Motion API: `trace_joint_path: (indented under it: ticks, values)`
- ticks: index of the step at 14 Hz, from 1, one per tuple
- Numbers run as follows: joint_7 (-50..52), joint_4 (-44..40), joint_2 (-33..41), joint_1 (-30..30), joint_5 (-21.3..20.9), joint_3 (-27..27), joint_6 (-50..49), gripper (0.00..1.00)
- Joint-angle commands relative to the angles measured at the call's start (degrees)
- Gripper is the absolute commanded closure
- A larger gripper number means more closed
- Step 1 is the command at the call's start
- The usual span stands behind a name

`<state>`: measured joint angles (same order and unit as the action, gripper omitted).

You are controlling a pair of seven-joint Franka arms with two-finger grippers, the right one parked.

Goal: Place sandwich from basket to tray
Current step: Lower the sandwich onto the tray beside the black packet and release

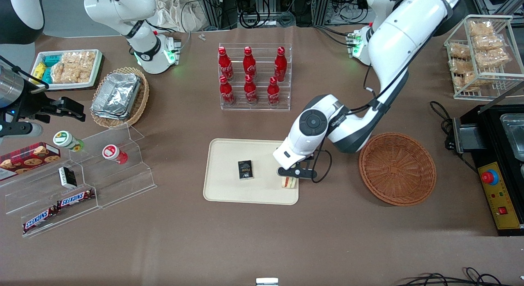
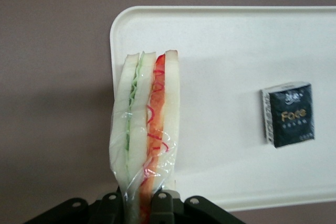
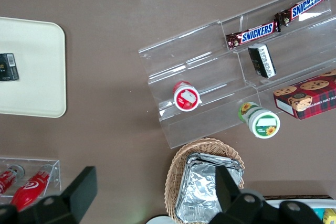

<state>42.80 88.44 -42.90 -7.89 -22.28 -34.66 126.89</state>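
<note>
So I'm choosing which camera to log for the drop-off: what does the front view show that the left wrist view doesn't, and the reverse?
Only the front view shows the basket, which has nothing in it, the cola bottles, and the pincer low over the tray's corner nearest the basket. Only the left wrist view shows the sandwich's layers and clear wrap, with the fingers shut on it. Both show the sandwich, the tray and the small black packet.
</note>
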Motion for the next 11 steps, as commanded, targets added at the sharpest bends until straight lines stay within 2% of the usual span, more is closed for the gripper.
trace_joint_path:
  ticks: [1, 2, 3, 4, 5, 8, 11]
  values:
    - [2.1, -4.6, -3.8, -1.3, -2.0, 0.2, -0.6, 1.0]
    - [2.3, -5.2, -4.3, -1.9, -2.0, 0.3, -0.6, 0.96]
    - [3.5, -5.2, -4.4, -2.0, -1.9, 0.3, -0.6, 0.74]
    - [5.4, -5.1, -4.3, -2.2, -2.1, 0.2, -0.6, 0.31]
    - [6.2, -5.0, -4.1, -2.6, -2.1, 0.3, -0.7, 0.01]
    - [7.7, -5.0, -3.2, -2.3, -1.9, 0.6, -2.0, 0.0]
    - [6.8, -5.0, 2.3, -1.6, -1.2, 0.5, -10.7, 0.0]
